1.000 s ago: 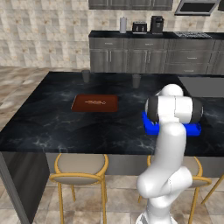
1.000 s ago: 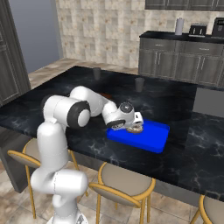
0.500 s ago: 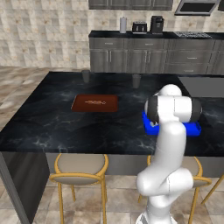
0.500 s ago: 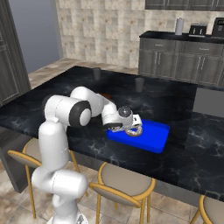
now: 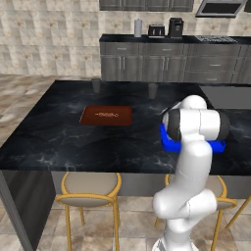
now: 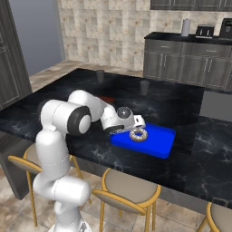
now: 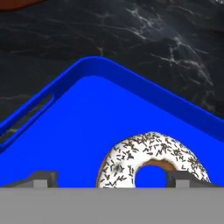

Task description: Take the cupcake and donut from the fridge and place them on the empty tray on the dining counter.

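No text, label, brand or number can be read anywhere.

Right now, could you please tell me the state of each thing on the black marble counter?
White-iced speckled ring donut: lying flat in the tray, released.
Bright blue rectangular tray: on the counter, holding the donut.
Hand: open, low over the donut.
Reddish-brown rectangular board: flat, bare.
Two dark cups: upright.

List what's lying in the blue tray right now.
One donut lies flat on the tray, near the end where the gripper is. The rest of the floor shows bare blue. The arm covers that near corner, so anything there is hidden.
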Robot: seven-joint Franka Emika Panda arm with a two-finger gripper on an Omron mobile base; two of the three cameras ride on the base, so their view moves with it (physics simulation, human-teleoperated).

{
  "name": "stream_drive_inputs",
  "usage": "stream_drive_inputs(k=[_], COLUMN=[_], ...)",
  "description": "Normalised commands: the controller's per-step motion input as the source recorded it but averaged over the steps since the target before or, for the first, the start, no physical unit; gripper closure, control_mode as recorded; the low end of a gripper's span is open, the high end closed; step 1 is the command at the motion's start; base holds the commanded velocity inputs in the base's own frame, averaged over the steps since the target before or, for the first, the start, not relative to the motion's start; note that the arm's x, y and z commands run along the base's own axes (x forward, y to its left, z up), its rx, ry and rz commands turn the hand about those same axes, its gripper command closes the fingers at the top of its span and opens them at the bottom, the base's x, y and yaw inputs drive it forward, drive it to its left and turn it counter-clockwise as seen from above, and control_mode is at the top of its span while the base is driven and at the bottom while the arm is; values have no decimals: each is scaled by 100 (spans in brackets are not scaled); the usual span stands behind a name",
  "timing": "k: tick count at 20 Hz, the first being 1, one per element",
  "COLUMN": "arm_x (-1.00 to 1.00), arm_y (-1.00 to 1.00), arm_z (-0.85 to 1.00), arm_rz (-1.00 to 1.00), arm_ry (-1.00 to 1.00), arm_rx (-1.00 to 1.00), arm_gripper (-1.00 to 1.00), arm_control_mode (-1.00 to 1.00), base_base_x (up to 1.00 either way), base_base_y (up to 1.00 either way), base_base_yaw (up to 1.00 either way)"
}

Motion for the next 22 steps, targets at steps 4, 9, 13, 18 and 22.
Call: stream_drive_inputs(k=[4,9,13,18,22], arm_x=[-11,-44,-55,-56,-90], arm_y=[-5,0,0,0,0], arm_z=[100,100,100,100,100], arm_rz=[-2,0,0,-3,-6], arm_ry=[-1,-18,-14,-6,1], arm_rx=[0,-1,0,0,0], arm_gripper=[-100,-100,-100,-100,-100], arm_control_mode=[-100,-100,-100,-100,-100], base_base_x=[0,0,0,0,0], base_base_y=[0,0,0,0,0], base_base_yaw=[0,0,0,0,0])
